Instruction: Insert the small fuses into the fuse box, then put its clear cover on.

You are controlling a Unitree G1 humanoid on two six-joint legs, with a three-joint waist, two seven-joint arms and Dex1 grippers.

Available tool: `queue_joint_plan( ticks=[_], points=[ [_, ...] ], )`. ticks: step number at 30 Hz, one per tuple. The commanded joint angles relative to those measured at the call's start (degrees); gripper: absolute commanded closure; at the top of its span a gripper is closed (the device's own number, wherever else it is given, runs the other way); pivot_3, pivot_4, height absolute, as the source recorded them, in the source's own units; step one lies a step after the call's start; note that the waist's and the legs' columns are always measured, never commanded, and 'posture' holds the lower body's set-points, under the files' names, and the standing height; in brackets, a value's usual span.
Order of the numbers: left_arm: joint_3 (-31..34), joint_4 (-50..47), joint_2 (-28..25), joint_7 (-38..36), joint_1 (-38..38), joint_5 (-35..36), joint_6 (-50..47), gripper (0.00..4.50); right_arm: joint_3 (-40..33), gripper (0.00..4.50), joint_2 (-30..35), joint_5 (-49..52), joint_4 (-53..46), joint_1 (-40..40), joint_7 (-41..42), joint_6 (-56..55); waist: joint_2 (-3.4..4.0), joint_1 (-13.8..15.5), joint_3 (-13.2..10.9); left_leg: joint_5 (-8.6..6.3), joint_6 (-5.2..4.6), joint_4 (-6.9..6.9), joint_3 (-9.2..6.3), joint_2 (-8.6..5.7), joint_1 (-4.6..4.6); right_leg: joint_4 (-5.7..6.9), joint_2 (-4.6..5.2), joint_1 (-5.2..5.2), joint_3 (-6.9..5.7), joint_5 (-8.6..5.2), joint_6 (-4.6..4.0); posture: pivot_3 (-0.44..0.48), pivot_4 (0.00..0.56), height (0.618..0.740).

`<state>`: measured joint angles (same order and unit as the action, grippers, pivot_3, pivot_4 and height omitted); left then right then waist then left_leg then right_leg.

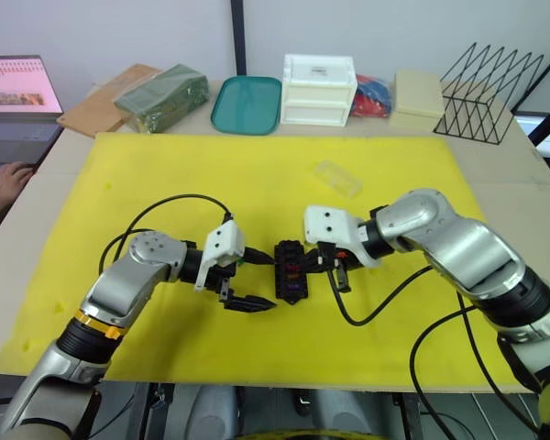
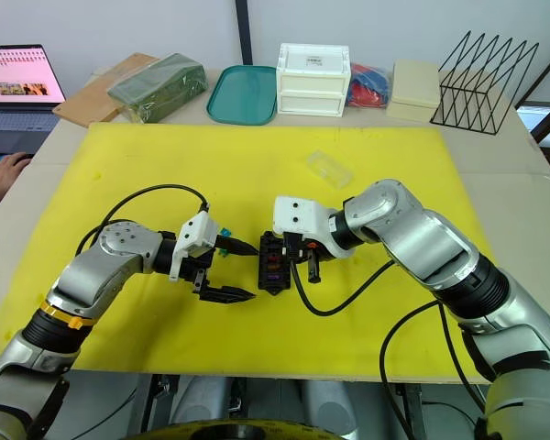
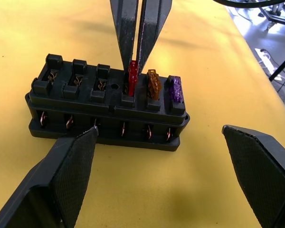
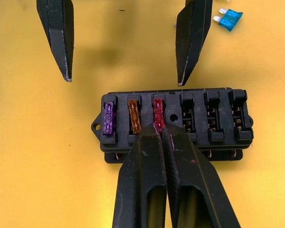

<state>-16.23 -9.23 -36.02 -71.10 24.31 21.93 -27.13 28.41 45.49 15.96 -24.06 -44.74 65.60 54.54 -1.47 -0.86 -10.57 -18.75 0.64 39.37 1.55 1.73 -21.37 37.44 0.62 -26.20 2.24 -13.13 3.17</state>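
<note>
Right gripper [image 4: 162, 130] has its two fingers pinched together on the red fuse [image 4: 158, 112], which stands in the third slot of the fuse box [image 4: 173, 124], next to the orange fuse [image 4: 133, 116] and the purple fuse [image 4: 109, 118]; the three slots further along are unfilled. Left gripper [image 2: 229, 270] hovers just beside the box on the robot's left, its fingers spread wide and holding nothing. A teal fuse [image 4: 229, 19] lies loose on the yellow mat [image 1: 119, 183] close to one of the left fingers [image 4: 192, 38]. The box sits near the mat's middle, between the two grippers. The clear cover [image 1: 337, 178] lies on the mat beyond the right arm, well apart from the box.
</note>
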Motion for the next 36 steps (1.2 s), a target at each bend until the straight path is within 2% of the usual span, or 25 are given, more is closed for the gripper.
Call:
queue_joint_plan(
  ticks=[1, 11, 19, 21, 22, 25, 36],
  points=[
    [0.09, -1.85, -0.02, -0.27, -0.28, 0.14, 0.85, 0.01, 0.3, 4.5, 0.3, -0.29, -1.16, -0.48, 0.18, -0.56, 0.0, 0.01, 0.0, 0.0, 0.0, 0.0, 0.0, 0.0, 0.0, 0.0, 0.0, 0.0, 0.0, 0.0, 0.0, 0.0, 0.15, 0.74],
    [0.02, -2.03, -0.09, 0.09, -0.47, 0.06, 0.74, 0.01, 4.88, 4.5, 0.27, -5.22, 0.31, 0.43, -1.16, -2.43, -0.01, -0.12, 0.06, 0.0, 0.0, 0.0, 0.0, 0.0, 0.06, 0.0, -0.01, 0.06, 0.0, 0.0, 0.0, 0.0, 0.15, 0.74],
    [0.14, -2.12, -0.23, 0.21, -0.69, 0.02, 0.66, 0.01, 4.4, 4.5, 0.5, -5.56, 0.25, 0.34, -0.14, -3.17, -0.02, -0.18, 0.21, 0.0, 0.0, 0.0, 0.0, 0.0, 0.16, 0.0, -0.02, 0.18, 0.0, 0.0, -0.01, 0.0, 0.15, 0.74],
    [0.17, -2.16, -0.26, 0.21, -0.71, 0.04, 0.65, 0.0, 3.95, 4.01, 0.48, -5.39, 0.19, 0.14, 0.02, -3.27, -0.02, -0.16, 0.21, 0.0, 0.0, 0.0, -0.01, 0.0, 0.16, 0.0, -0.02, 0.17, 0.0, 0.0, -0.01, 0.0, 0.15, 0.74],
    [0.18, -2.18, -0.27, 0.21, -0.71, 0.04, 0.65, 0.0, 3.64, 3.9, 0.43, -5.22, 0.15, 0.0, 0.07, -3.22, -0.02, -0.13, 0.21, 0.0, 0.0, 0.0, -0.01, 0.0, 0.15, 0.0, -0.02, 0.17, 0.0, 0.0, -0.01, 0.0, 0.15, 0.74],
    [0.21, -2.26, -0.28, 0.22, -0.73, 0.07, 0.63, 0.0, 1.3, 2.97, -0.56, -3.57, 0.02, -0.88, -0.09, -2.06, -0.04, -0.14, 0.22, 0.0, 0.0, 0.0, 0.0, 0.0, 0.14, 0.0, -0.01, 0.17, 0.0, 0.0, -0.01, 0.0, 0.15, 0.74],
    [0.36, -2.22, -0.37, 0.2, -0.58, 0.05, 0.51, 0.0, -5.42, 2.97, -0.71, 1.52, -1.14, -2.29, 1.16, -0.38, -0.03, -0.03, 0.21, 0.0, 0.0, 0.0, -0.02, 0.0, 0.04, 0.0, 0.0, 0.06, -0.02, 0.0, -0.01, 0.0, 0.15, 0.74]
  ],
)
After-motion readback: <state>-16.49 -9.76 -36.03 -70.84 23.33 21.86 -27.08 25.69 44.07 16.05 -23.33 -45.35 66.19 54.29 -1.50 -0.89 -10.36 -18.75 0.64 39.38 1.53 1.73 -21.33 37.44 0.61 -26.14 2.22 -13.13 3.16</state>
